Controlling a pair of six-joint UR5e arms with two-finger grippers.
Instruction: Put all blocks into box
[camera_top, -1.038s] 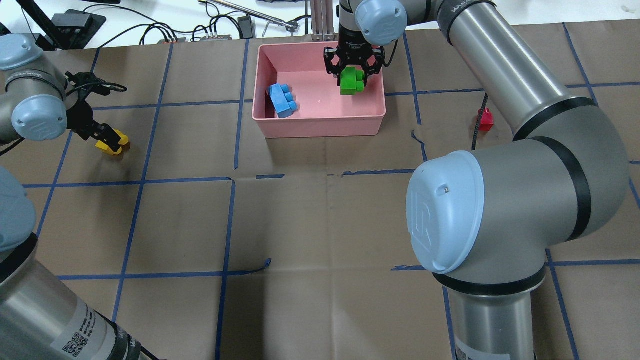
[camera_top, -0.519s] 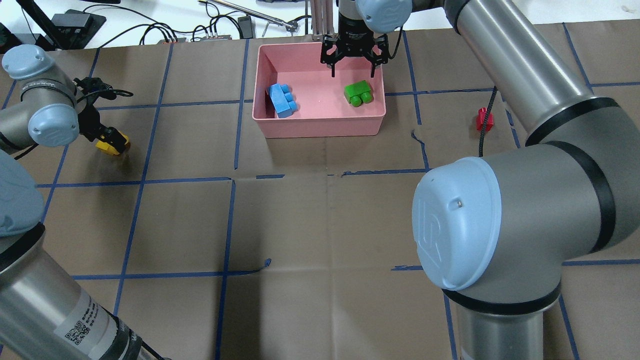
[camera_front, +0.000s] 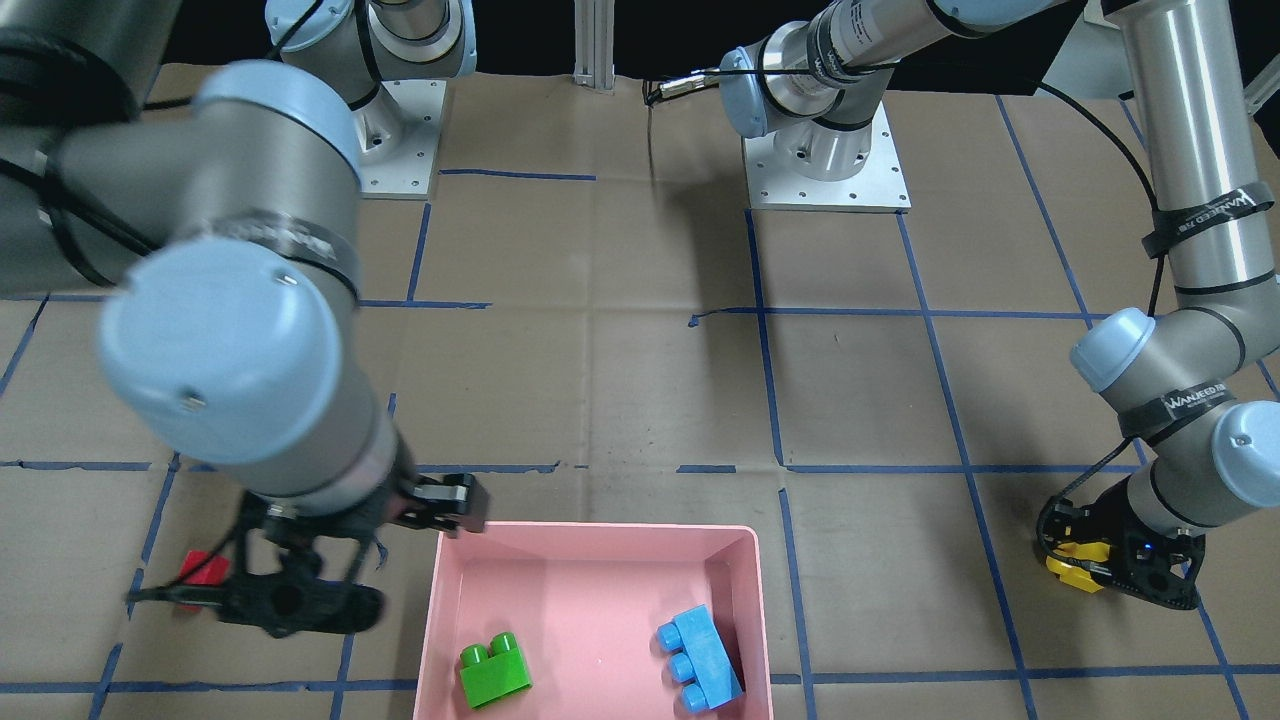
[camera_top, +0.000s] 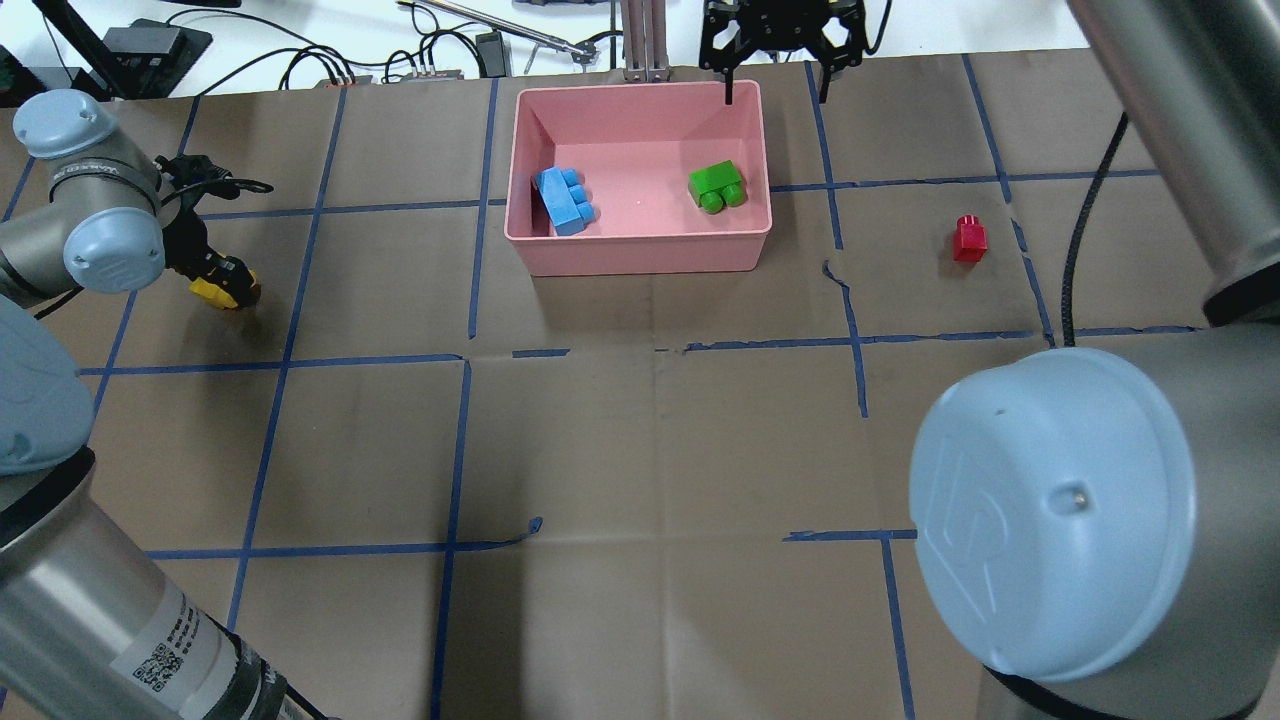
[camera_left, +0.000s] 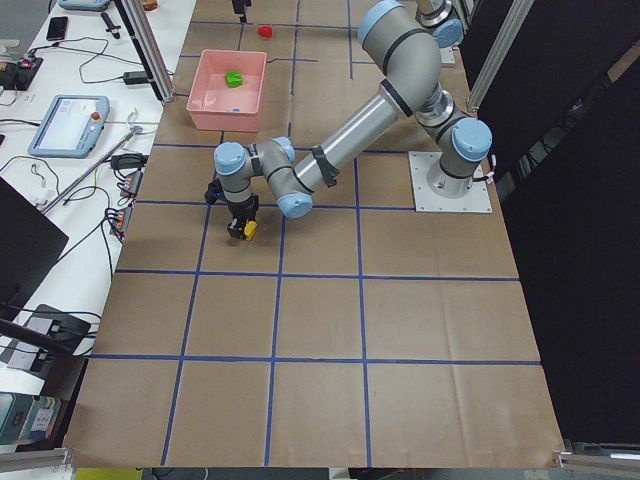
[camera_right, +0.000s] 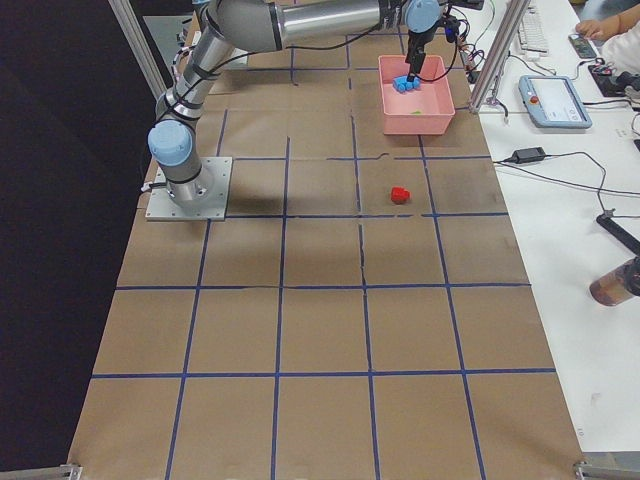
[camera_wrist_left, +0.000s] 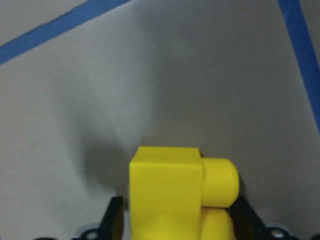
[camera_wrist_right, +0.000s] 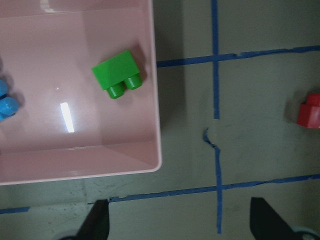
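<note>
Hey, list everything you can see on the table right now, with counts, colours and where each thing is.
Box: one, pink, far middle of the table.
Blue block: one, light blue, inside the box, end nearer the left arm.
Green block: one, green, inside the box, end nearer the right arm.
Red block: one, red, on the table outside the box, right arm's side.
Yellow block: one, yellow, outside the box, left arm's side.
Table: one, brown paper, blue tape grid.
Left gripper: one, black, straddling the yellow block; grip unclear.
Right gripper: one, black, open, raised by the box's right-arm end.
</note>
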